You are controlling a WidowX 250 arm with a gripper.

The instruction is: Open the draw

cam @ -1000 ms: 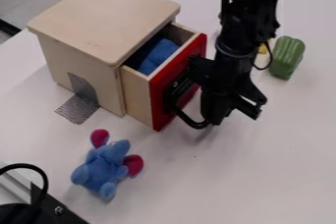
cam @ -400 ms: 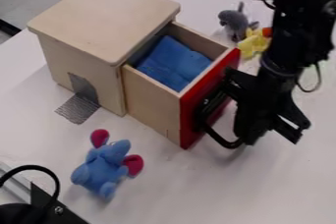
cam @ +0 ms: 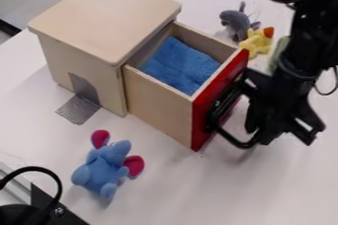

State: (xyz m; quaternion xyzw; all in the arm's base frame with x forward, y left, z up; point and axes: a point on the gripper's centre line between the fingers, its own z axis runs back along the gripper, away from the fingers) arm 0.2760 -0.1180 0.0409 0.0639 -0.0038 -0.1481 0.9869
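Just beside the gripper, the drawer (red-fronted) stands open.

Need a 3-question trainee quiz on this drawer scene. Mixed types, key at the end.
1. True or false: the drawer stands out from the wooden box, with a blue cloth visible inside.

2. Multiple choice: where is the black gripper?
A) Above the box's top
B) Outside the drawer, by the handle
C) Down inside the drawer

3. Fill in the blank: the drawer's front panel is coloured ____.

Key: 1. True; 2. B; 3. red
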